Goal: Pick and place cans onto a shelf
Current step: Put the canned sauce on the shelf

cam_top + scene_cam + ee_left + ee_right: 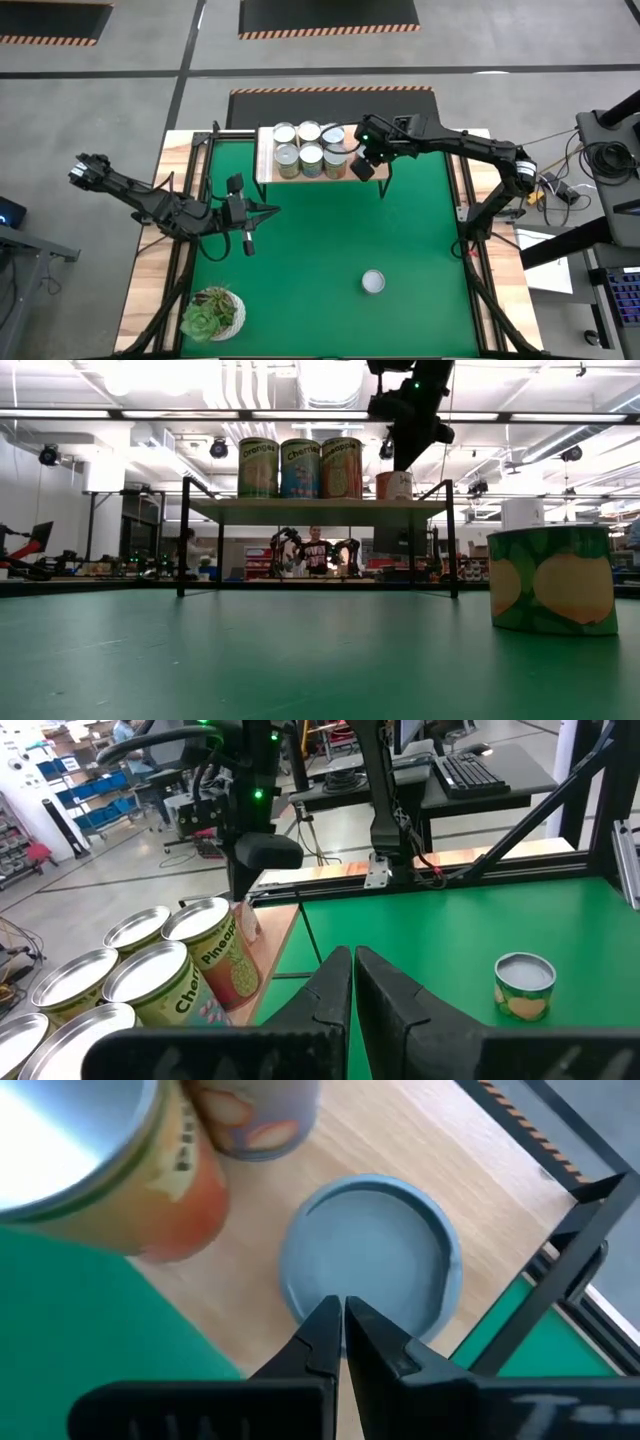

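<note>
The wooden shelf (266, 160) stands at the far middle of the green mat and bears several silver-topped cans (310, 145), which also show in the low view (300, 467). One more can (373, 282) stands upright on the mat, near and to the right; it also shows in the low view (552, 578). My right gripper (342, 1308) is shut and points down over the round top of a can (370, 1250) at the shelf's right end. My left gripper (353, 965) is shut and empty over the mat's left part, pointing toward the table's right edge. My right gripper has its shut fingertips (325, 1315) pointing down over the rim of the can's top (300, 1285) at the shelf's right end. I cannot tell whether they touch it. The can stands upright on the shelf.
A potted succulent (212, 312) stands at the near left corner. Black frame bars (195, 190) run along the mat's left and right sides. Open green mat (330, 230) lies between the shelf and the lone can.
</note>
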Tool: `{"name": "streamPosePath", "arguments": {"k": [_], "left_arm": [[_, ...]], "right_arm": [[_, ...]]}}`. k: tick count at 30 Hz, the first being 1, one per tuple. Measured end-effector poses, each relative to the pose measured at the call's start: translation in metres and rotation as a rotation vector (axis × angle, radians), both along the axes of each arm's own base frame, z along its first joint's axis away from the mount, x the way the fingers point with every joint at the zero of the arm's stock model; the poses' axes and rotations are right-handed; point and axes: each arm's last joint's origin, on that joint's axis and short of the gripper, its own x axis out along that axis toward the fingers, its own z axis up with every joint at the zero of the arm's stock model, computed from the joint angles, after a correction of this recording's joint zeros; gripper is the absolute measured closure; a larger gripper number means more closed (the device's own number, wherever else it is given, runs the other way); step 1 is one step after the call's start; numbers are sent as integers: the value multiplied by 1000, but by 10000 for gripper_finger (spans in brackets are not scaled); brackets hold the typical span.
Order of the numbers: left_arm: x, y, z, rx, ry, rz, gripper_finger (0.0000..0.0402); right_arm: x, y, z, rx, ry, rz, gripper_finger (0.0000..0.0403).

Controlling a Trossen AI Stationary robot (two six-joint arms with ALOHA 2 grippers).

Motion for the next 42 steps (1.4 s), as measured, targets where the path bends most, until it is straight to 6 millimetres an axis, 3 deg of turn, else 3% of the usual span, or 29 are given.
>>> {"name": "streamPosePath", "arguments": {"k": [11, 27, 42], "left_arm": [[-1, -1, 0, 0, 0, -7, 402], [-1, -2, 0, -1, 0, -8, 402], [-1, -2, 0, -1, 0, -8, 402]], "right_arm": [[0, -2, 2, -110, 31, -9, 394], [20, -10, -22, -102, 61, -59, 394], [19, -11, -19, -166, 73, -57, 394]]}}
